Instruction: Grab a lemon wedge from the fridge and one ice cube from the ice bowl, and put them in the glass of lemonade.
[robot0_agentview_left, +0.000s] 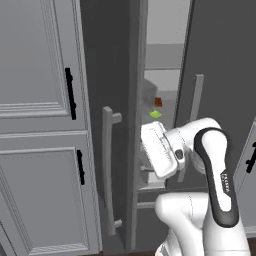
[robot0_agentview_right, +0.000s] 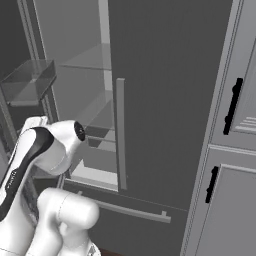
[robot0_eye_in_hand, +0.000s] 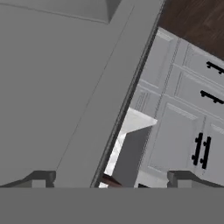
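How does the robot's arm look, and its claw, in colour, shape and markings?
The arm is glossy white with rounded, thick segments and dark grey to black bands at the joints. One dark band carries small white lettering, too small to read. A dark round cap sits on a joint. The claw has two small dark grey, blocky fingertips.

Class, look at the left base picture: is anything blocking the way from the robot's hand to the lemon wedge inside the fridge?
Nothing visible does. The fridge stands ajar, and the lemon wedge shows through the gap on a shelf, above the hand, beside a small brown cube.
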